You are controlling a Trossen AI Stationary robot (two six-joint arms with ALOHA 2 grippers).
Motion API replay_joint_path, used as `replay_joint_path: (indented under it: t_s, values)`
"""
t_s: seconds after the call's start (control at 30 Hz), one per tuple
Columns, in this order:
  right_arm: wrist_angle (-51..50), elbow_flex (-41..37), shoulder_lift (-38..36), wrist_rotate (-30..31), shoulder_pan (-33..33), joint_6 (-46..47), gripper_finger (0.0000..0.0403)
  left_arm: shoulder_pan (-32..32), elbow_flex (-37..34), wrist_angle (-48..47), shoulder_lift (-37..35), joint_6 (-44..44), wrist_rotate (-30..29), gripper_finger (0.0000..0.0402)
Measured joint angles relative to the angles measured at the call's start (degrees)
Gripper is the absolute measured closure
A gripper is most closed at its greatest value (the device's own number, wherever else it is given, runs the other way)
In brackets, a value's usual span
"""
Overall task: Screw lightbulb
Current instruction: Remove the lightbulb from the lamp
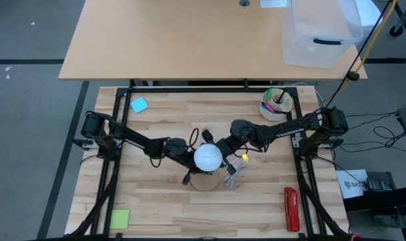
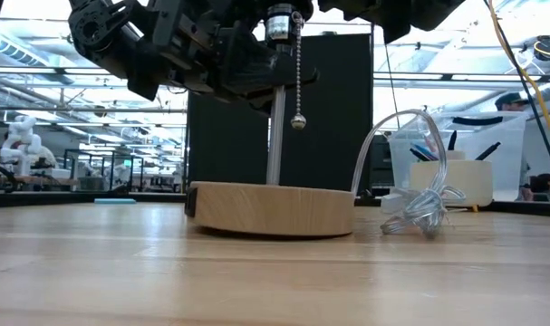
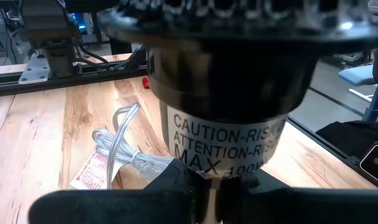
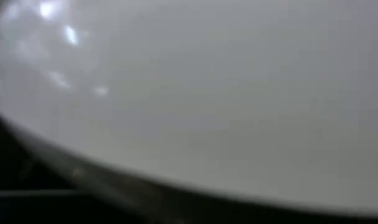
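Right tool (image 1: 215, 155) is gripping the round white lightbulb (image 1: 207, 157) over the black socket (image 3: 229, 93); left tool (image 1: 186, 163), narrowed, is bracing the stem. Next: turning clockwise.

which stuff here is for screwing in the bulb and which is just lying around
In the job: lightbulb, lamp base, black socket, left gripper on the lamp stem, right gripper at the bulb.
Lying about: pen cup, blue note, green note, red tool, clear bin.

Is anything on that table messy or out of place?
Only one thing: the lamp's clear cord lies in a loose tangle beside the wooden base, a printed tag still on it. Nothing looks spilled or broken.
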Motion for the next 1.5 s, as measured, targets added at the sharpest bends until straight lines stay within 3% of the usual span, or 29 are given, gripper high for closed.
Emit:
replay_joint_path:
  t_s: [0.53, 0.67, 1.07, 1.37, 1.5]
  values:
    - [0.47, 0.29, -0.31, 14.76, 4.08, 0.91, 0.0138, 0.0, -0.11, -0.31, 0.02, 0.46, 0.04, 0.0374]
    - [-1.51, 0.35, -0.78, 18.44, 5.5, 1.39, 0.0136, 0.0, -0.09, -0.33, 0.02, 0.46, 0.02, 0.0374]
    - [-16.9, 0.33, -8.66, 37.93, 10.82, -2.03, 0.0136, 0.04, 0.02, -0.06, 0.04, -0.21, -0.49, 0.0374]
    - [-20.61, 0.28, -10.47, 45.94, 14.77, -1.19, 0.0136, 0.04, 0.02, -0.08, 0.09, -0.37, -0.85, 0.0374]
    - [-19.93, 0.23, -10.54, 46.36, 15.88, -0.65, 0.0136, 0.02, 0.0, -0.04, 0.09, -0.15, -0.87, 0.0374]
